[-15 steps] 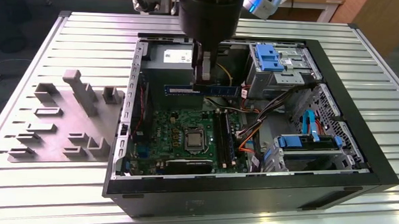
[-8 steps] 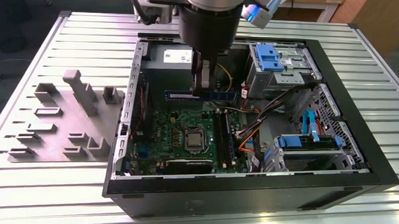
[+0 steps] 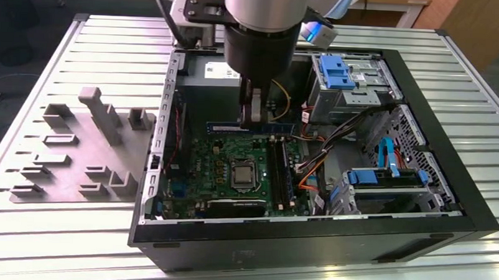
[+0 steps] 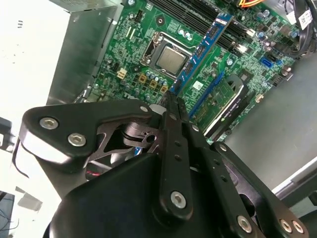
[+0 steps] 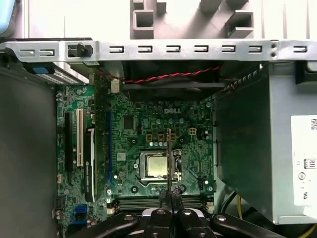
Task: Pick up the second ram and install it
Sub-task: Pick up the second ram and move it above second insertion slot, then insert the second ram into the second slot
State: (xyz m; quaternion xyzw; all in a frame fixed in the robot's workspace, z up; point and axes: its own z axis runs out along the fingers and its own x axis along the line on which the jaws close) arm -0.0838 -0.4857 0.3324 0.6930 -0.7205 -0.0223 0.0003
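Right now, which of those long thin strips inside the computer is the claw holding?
The blue-green memory stick, pinched in the claw and held above the green board; the long black slots lie fixed on that board.

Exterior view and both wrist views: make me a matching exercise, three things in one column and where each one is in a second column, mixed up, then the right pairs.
Things:
1. the second ram
2. the processor
3. the grey holder blocks

Places:
A. on the table, outside the case, at the exterior view's left
B. clamped in the gripper, above the motherboard
C. seated flat on the motherboard

Pairs: 1-B; 2-C; 3-A.
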